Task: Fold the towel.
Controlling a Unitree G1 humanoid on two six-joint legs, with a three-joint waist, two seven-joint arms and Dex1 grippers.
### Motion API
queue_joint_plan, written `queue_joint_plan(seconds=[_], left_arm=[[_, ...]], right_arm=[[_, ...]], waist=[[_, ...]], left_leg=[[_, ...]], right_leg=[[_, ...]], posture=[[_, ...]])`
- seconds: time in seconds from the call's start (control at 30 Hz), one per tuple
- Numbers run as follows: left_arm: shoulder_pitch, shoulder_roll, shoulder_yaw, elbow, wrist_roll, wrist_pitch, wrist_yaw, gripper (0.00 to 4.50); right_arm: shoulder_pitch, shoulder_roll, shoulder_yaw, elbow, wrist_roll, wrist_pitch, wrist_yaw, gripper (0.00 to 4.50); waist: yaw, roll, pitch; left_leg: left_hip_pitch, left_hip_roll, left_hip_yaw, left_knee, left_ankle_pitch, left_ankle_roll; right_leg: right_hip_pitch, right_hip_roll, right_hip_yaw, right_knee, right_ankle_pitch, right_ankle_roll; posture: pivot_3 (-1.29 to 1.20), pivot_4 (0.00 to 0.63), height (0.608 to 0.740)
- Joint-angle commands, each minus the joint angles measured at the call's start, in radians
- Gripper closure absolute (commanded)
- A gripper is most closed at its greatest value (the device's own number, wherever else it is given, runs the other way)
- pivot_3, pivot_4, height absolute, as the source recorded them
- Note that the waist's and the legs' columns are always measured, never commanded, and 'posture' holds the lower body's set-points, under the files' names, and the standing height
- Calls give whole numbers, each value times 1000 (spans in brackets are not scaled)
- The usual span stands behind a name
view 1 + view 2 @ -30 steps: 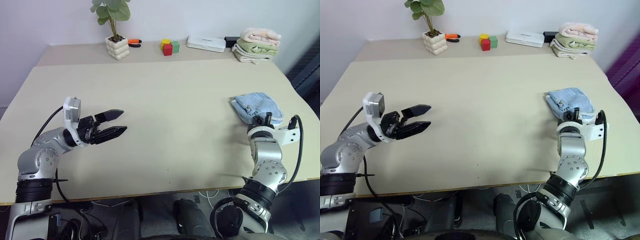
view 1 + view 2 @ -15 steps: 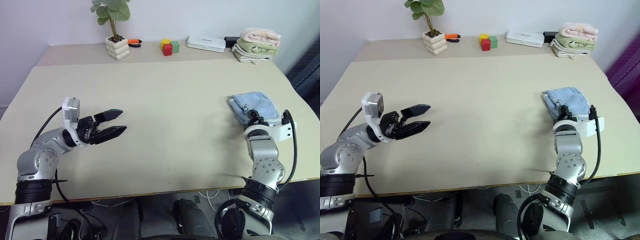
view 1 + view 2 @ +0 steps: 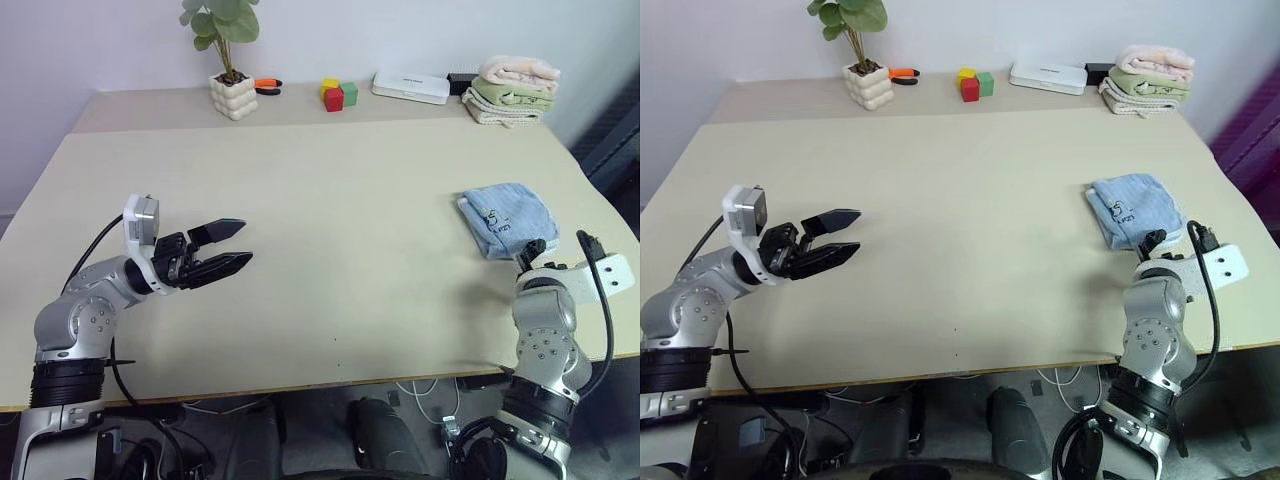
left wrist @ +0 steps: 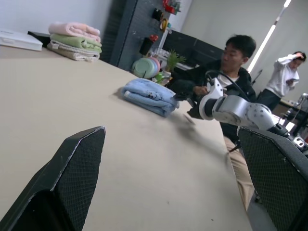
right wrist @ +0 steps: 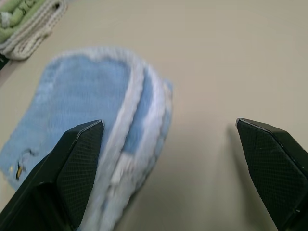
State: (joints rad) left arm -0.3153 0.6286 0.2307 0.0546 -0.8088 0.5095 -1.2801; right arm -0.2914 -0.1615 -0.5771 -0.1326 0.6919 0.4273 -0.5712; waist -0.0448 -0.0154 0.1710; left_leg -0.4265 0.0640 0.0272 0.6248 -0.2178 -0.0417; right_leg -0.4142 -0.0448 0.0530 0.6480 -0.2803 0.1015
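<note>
Black right gripper (image 5: 173, 144) gapes wide, empty, beside the towel (image 3: 507, 217).

Small dark printed mark (image 3: 496, 213) on folded light blue terry towel (image 3: 505, 218): too small to read. Towel's underside layers hidden; hem blurred in right wrist view.

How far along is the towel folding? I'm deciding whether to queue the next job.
Done, by the look of it: the light blue terry towel lies folded in stacked layers on the beige table, near its right edge. In hand: nothing. The right end effector is open just short of the towel, and the left end effector is open over the table, far off. Left: at most withdrawing the arms.
</note>
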Motion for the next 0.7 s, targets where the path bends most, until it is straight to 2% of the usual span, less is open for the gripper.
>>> queue_joint_plan(seconds=[0.03, 0.13, 0.2, 0.27, 0.33, 0.47, 0.5, 0.6, 0.7], left_arm=[[-19, 2, 20, -4, -2, -20, -10, 0], [-25, 0, 18, -5, -3, -17, -6, 0], [-29, -3, 18, -5, -3, -16, -2, 0], [-26, -4, 20, -10, -2, -17, 2, 0], [-20, -4, 22, -16, -2, -18, 6, 0], [4, -4, 32, -45, 12, -40, 31, 0], [8, -7, 30, -54, 15, -45, 39, 0], [44, 18, 56, -75, 10, -45, 41, 0], [87, 37, 83, -98, 5, -46, 42, 0]], right_arm=[[-23, -103, 96, -67, -130, 6, 75, 14], [-34, -158, 166, -86, -223, 34, 95, 14], [-38, -226, 258, -111, -330, 27, 155, 14], [-54, -285, 403, -149, -437, -54, 281, 14], [-68, -297, 497, -168, -486, -99, 372, 14], [-111, -216, 565, -151, -195, -20, 751, 14], [-113, -216, 562, -147, -156, 9, 805, 14], [-91, -313, 573, -233, 36, 98, 1124, 14], [-59, -433, 577, -257, 59, 75, 1359, 14]], waist=[[0, 0, 0], [0, 0, 0], [0, 0, 0], [0, 0, 0], [-3, 0, 0], [1, -1, 0], [3, -1, 0], [16, -1, 0], [27, -2, 1]], left_leg=[[0, 0, 0, 0, 0, 0], [0, 0, 0, 0, 0, 0], [0, 0, 0, 0, 0, 0], [0, 0, 0, 0, 0, 0], [0, 0, 0, 0, 0, 0], [0, 1, -1, 0, 0, 0], [0, 1, -1, 0, 0, 0], [-1, 1, 0, 2, 0, 0], [-2, 0, 1, 4, 0, 1]], right_leg=[[0, 0, 0, 0, 0, 0], [0, 1, 0, 0, 0, 0], [0, 1, 0, 0, 0, 0], [0, 0, 1, 0, 0, 0], [-1, 1, 1, 0, 0, 0], [0, 3, 0, 0, 1, 2], [0, 3, 0, 0, 2, 3], [1, 0, -1, 0, 2, 3], [1, -2, -1, -2, 0, 0]], posture=[[0, 150, 740], [0, 150, 740], [0, 150, 740], [0, 150, 740], [0, 150, 740], [0, 150, 740], [0, 150, 740], [0, 150, 740], [0, 150, 740]])
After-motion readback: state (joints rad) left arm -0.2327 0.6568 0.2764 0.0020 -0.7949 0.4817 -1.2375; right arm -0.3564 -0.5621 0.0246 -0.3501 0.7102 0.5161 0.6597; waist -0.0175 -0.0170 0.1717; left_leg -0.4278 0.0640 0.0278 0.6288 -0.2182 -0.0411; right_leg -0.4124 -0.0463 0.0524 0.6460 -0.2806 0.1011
